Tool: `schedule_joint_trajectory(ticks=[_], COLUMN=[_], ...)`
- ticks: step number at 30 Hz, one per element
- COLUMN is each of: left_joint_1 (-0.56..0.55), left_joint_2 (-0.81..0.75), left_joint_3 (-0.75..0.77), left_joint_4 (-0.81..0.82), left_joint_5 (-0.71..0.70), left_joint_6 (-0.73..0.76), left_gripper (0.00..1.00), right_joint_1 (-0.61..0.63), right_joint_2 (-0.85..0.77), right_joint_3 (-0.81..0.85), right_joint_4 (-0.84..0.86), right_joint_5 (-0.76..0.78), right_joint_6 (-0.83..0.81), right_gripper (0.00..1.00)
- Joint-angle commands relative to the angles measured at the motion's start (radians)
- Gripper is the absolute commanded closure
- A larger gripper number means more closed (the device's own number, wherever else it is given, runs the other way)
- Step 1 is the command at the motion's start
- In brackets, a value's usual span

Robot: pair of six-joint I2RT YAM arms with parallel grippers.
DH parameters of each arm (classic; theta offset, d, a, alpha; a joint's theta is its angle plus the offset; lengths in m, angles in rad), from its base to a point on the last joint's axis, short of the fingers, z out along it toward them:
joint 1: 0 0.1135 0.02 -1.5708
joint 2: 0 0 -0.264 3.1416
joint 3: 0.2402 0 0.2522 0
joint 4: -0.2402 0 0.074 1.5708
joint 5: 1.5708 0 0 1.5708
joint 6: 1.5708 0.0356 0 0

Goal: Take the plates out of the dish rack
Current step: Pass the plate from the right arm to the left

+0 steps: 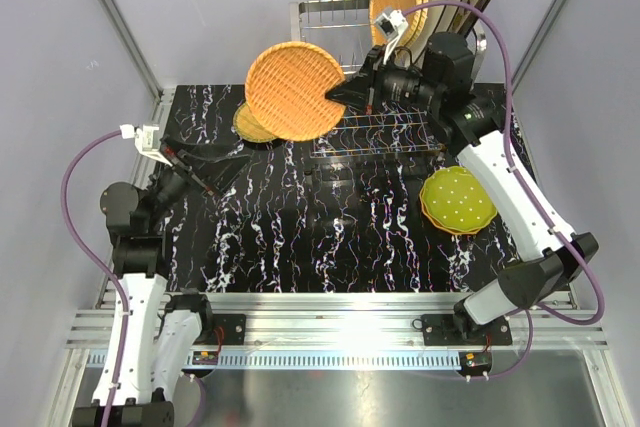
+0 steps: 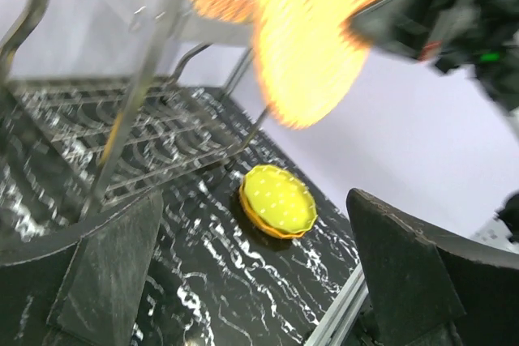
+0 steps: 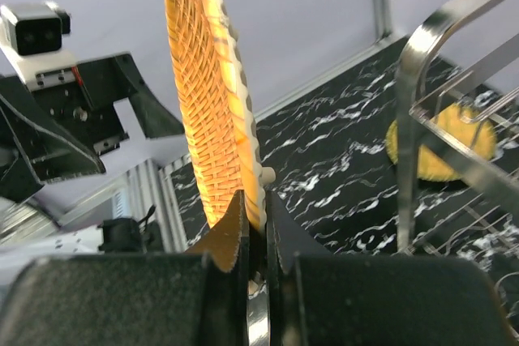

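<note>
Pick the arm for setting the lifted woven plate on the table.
Right. The right gripper is shut on the woven plate at its rim, holding it in the air beside the rack. The left gripper is open, empty, apart from it.

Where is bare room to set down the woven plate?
Near middle of the table, between left jaws and lime-green plate. Crowded at the back: dish rack, a small plate left of it under the woven plate.
</note>
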Motion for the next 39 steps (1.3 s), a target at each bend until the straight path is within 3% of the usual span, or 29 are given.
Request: schedule_joint_trajectory(ticks=[1, 10, 17, 20, 23, 26, 28, 29, 30, 31, 35, 38, 39], left_joint_1=[-0.014, -0.053, -0.12, -0.152, -0.176, -0.183, -0.181, -0.181, -0.183, -0.181, -0.179, -0.172, -0.166], left_joint_2=[-0.001, 0.031, 0.097, 0.129, 0.147, 0.161, 0.161, 0.16, 0.158, 0.155, 0.135, 0.126, 0.124], left_joint_3=[0.0, -0.024, -0.006, 0.005, 0.009, 0.006, 0.0, -0.001, -0.006, -0.009, -0.033, -0.05, -0.061], left_joint_4=[0.141, 0.223, 0.269, 0.275, 0.279, 0.266, 0.258, 0.241, 0.233, 0.227, 0.207, 0.203, 0.203], left_joint_5=[0.048, 0.035, 0.028, 0.022, 0.017, 0.015, 0.008, 0.002, -0.009, -0.017, -0.052, -0.069, -0.07], left_joint_6=[-0.052, -0.113, -0.17, -0.19, -0.193, -0.199, -0.204, -0.204, -0.205, -0.205, -0.198, -0.201, -0.208], left_gripper=[0.03, 0.1, 0.25, 0.35, 0.58, 1.0, 1.0, 1.0, 1.0, 1.0, 1.0, 1.0, 1.0], right_joint_1=[0.004, 0.013, 0.037, 0.043, 0.045, 0.045, 0.045, 0.045, 0.045, 0.045, 0.043, 0.043, 0.043], right_joint_2=[-0.068, -0.111, -0.134, -0.136, -0.136, -0.142, -0.147, -0.15, -0.151, -0.157, -0.174, -0.191, -0.194], right_joint_3=[-0.026, -0.183, -0.259, -0.273, -0.292, -0.309, -0.324, -0.33, -0.338, -0.35, -0.376, -0.398, -0.404], right_joint_4=[0.13, 0.252, 0.259, 0.259, 0.259, 0.246, 0.245, 0.245, 0.249, 0.248, 0.236, 0.23, 0.226], right_joint_5=[-0.119, -0.213, -0.224, -0.22, -0.216, -0.205, -0.199, -0.196, -0.188, -0.181, -0.161, -0.148, -0.136], right_joint_6=[0.057, 0.165, 0.163, 0.159, 0.153, 0.134, 0.131, 0.133, 0.131, 0.131, 0.108, 0.091, 0.088], right_gripper=[1.0, 1.0, 1.0, 1.0, 1.0, 1.0, 1.0, 0.96, 0.86, 0.53, 0.13, 0.0, 0.0])
